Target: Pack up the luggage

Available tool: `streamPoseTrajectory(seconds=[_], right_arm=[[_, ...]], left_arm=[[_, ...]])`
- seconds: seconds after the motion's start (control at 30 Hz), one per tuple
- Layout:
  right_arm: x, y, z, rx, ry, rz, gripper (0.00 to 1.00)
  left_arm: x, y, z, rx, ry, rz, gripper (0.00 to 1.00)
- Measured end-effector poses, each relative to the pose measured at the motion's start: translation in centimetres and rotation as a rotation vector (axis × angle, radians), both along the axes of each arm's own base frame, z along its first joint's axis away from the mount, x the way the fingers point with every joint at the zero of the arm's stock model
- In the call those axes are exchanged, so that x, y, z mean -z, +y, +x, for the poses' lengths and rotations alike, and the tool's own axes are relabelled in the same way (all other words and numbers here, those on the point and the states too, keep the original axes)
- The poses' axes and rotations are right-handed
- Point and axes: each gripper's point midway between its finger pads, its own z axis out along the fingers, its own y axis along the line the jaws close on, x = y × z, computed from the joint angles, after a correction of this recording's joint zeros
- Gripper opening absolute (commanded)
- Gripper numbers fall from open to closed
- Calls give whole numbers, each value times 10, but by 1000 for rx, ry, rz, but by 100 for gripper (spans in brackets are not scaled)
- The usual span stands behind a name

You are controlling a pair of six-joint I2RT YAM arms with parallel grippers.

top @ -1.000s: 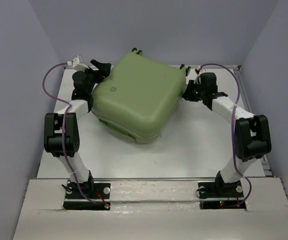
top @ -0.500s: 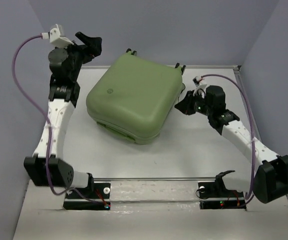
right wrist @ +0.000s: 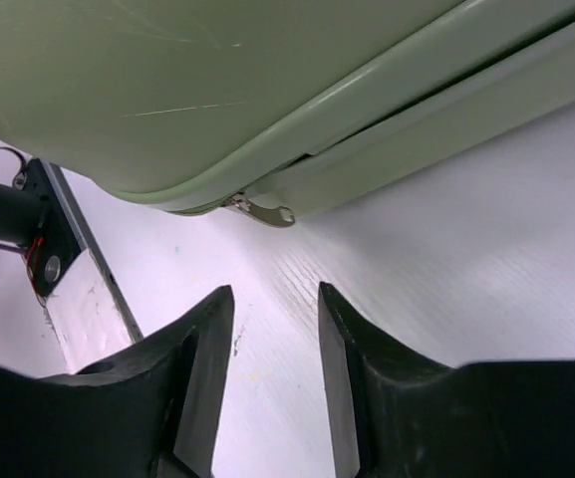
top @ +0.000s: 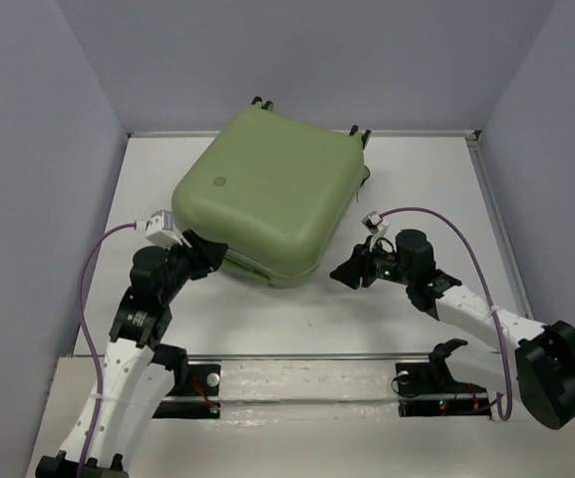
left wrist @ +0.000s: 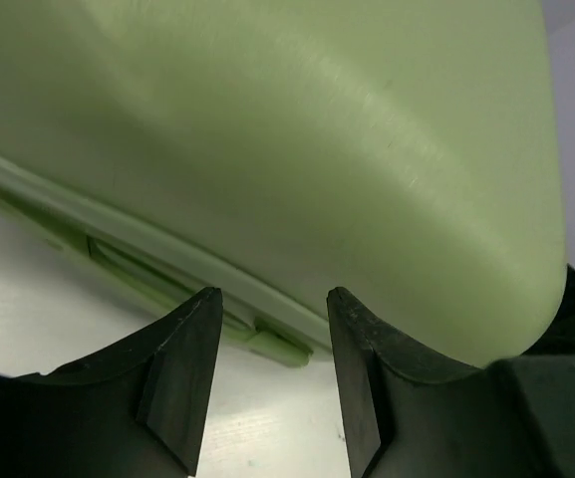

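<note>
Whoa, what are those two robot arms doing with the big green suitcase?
The two robot arms are reaching for the green suitcase. It lies flat on the white table with its lid down. The left hand is at the suitcase's near-left corner. The right hand is just off its near-right corner. Both hands are open and hold nothing, and each one faces the suitcase's side.

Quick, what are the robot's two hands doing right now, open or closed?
Left gripper: open, holding nothing, beside the luggage.
Right gripper: open, holding nothing, also beside the luggage.
</note>
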Motion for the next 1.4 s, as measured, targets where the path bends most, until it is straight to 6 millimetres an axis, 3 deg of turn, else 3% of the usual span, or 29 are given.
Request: streamPoseTrajectory(seconds=[0.17,0.4,0.67,0.9,1.03,1.17,1.4], right_arm=[[1,19,-5,-64,-64,30,50],[20,47,-15,-136,-126,-26,51],[13,45,19,-8,-253,-27,45],[13,47,22,-2,-302,-8,32],[13,50,21,-17,-306,3,25],[14,52,21,-25,-307,10,7],[14,53,18,-16,-290,50,7]], left_arm=[[51,-6,-26,16,104,-87,63],[88,-23,-30,57,187,-160,65],[123,-44,-30,100,273,-183,73],[118,-84,-43,218,252,-165,71],[113,-95,-46,244,242,-157,71],[110,-101,-45,246,239,-143,71],[109,-104,-41,239,254,-110,71]])
